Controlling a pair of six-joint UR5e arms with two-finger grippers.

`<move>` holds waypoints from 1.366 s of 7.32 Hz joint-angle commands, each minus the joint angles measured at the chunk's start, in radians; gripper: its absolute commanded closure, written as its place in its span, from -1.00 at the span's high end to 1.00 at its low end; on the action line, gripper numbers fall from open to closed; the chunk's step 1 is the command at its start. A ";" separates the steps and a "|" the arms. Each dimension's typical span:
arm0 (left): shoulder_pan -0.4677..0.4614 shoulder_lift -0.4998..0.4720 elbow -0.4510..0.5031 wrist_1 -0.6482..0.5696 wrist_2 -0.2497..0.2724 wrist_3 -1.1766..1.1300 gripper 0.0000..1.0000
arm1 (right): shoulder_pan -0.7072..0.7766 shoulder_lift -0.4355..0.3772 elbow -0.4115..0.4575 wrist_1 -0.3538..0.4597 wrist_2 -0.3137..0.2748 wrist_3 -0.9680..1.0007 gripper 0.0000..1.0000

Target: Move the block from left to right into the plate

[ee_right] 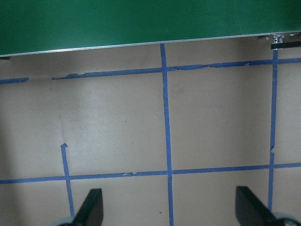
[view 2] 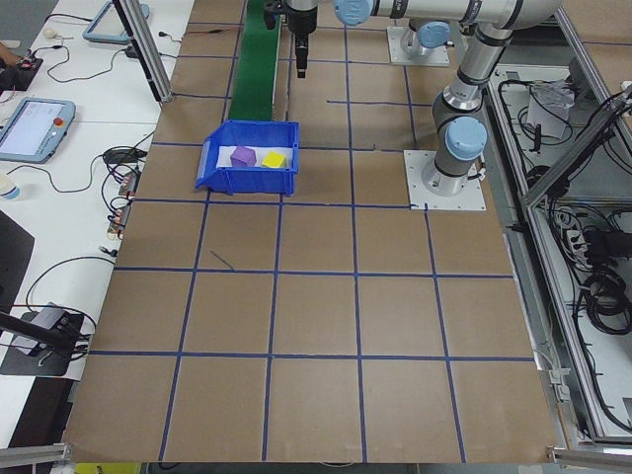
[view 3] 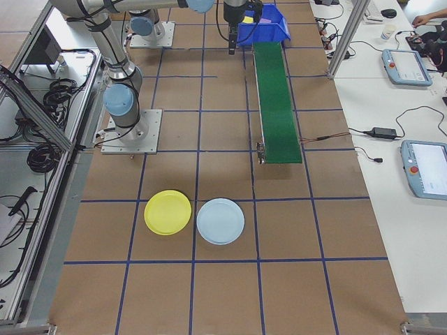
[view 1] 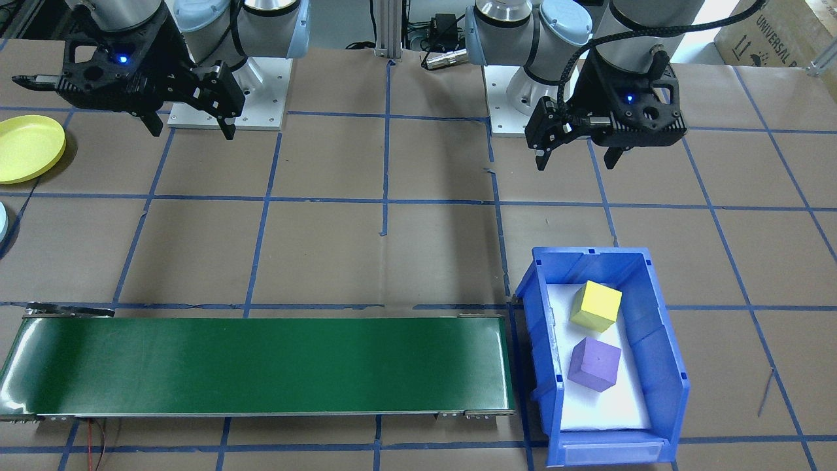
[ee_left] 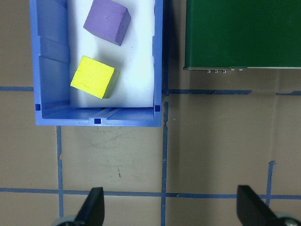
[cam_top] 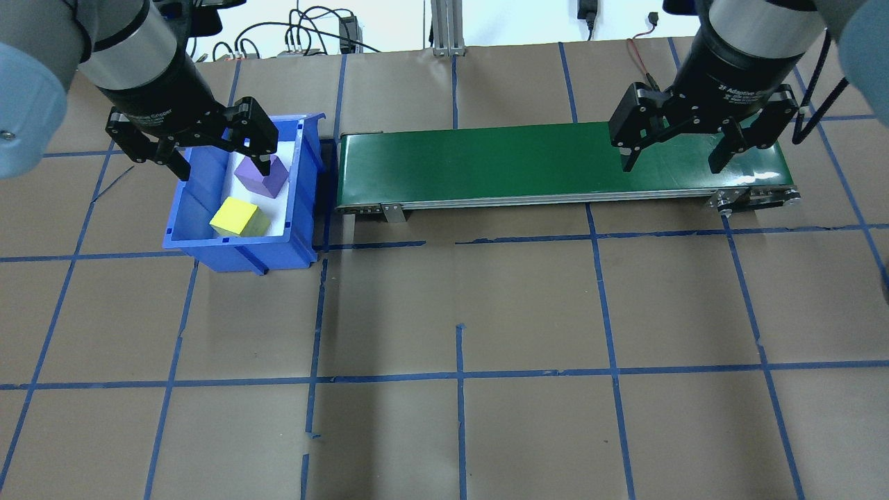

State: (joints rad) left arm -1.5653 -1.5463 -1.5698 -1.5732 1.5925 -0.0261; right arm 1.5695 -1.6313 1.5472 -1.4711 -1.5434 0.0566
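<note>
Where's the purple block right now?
In the overhead view the purple block sits at the left, inside the blue bin, just beyond the yellow block and beside the conveyor's left end.

Pale blue plate (view 1: 2, 226) cut off at edge, possibly a plate.

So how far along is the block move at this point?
Nothing looks done yet. The yellow block and purple block both sit in the blue bin, the green belt is bare, and the yellow plate and pale blue plate hold nothing. Left gripper and right gripper hang open, holding nothing. Picking, conveying and plating remain.
</note>
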 commanded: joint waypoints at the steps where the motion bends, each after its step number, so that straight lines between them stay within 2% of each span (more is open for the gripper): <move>1: 0.002 0.000 -0.001 0.001 -0.003 0.000 1.00 | 0.006 -0.001 -0.001 0.000 0.003 0.003 1.00; 5: 0.028 0.002 0.004 0.001 0.000 0.062 1.00 | 0.004 0.001 0.001 0.000 -0.001 -0.008 1.00; 8: 0.270 -0.012 -0.009 -0.001 -0.017 0.311 1.00 | 0.001 0.001 0.001 0.000 -0.001 -0.011 1.00; 9: 0.287 -0.076 -0.021 0.004 -0.016 0.384 1.00 | 0.001 0.001 0.001 0.000 -0.001 -0.011 1.00; 10: 0.294 -0.159 -0.027 0.068 -0.017 0.405 1.00 | 0.001 0.002 0.001 0.000 -0.001 -0.011 1.00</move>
State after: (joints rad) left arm -1.2951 -1.6188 -1.5867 -1.5554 1.5767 0.3242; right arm 1.5711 -1.6301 1.5478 -1.4711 -1.5447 0.0463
